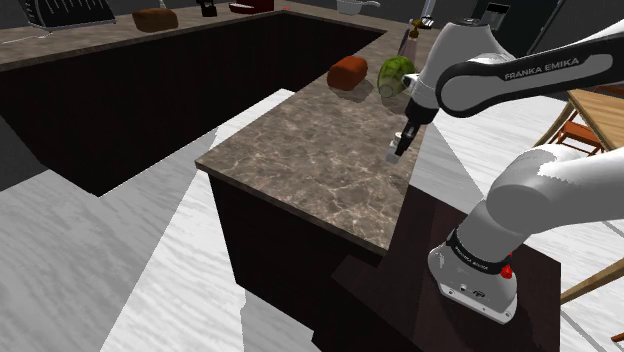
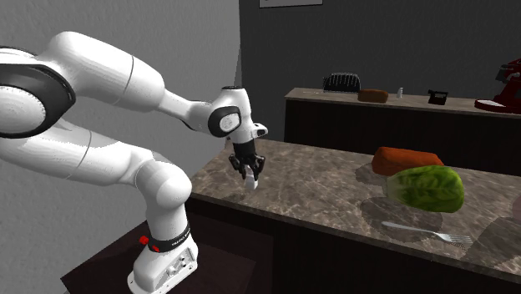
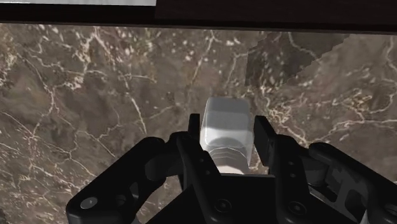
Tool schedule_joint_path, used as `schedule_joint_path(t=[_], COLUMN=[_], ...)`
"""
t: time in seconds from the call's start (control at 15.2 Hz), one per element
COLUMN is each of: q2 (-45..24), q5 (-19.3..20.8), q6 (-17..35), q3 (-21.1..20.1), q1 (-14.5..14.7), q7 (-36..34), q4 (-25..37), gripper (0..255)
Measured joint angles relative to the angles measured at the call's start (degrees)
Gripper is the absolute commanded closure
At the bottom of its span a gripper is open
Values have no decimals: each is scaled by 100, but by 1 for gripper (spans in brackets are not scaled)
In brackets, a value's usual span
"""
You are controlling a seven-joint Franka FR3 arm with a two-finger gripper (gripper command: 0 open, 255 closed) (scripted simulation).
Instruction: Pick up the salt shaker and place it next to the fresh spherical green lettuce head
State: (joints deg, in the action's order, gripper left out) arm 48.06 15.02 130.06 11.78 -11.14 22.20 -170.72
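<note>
My black gripper (image 3: 226, 130) is shut on a small pale salt shaker (image 3: 224, 130), its two fingers clasping the sides. The shaker (image 1: 396, 152) hangs tilted just above the brown marble counter (image 1: 300, 170), near the edge closest to the stand; the gripper (image 2: 251, 176) holds the shaker (image 2: 253, 180) over the counter's near corner in the second exterior view. The green lettuce head (image 1: 396, 75) lies farther along the counter, next to a brown loaf (image 1: 347, 72). In the second exterior view the lettuce (image 2: 429, 188) sits well to the right of the gripper.
A brown loaf (image 2: 405, 159) lies behind the lettuce and a fork (image 2: 422, 231) in front of it. A back counter (image 2: 392, 104) carries a toaster-like rack (image 2: 341, 82), another loaf, a small shaker and a red appliance (image 2: 506, 88). A wooden chair (image 1: 583, 130) stands beside the stand.
</note>
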Motion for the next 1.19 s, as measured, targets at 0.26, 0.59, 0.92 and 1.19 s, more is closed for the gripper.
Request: schedule_joint_path(t=[0.26,0.59,0.92,1.19], q2=[190,367,461,550], q5=[-68,-169,-247,-310], q6=[-403,-887,-1318,-1695], q3=[-33,-108,-161,-213], q1=[29,88,129,158], q7=[44,61,94,118], q4=[217,523,863,1153], gripper=[255,255,255,255])
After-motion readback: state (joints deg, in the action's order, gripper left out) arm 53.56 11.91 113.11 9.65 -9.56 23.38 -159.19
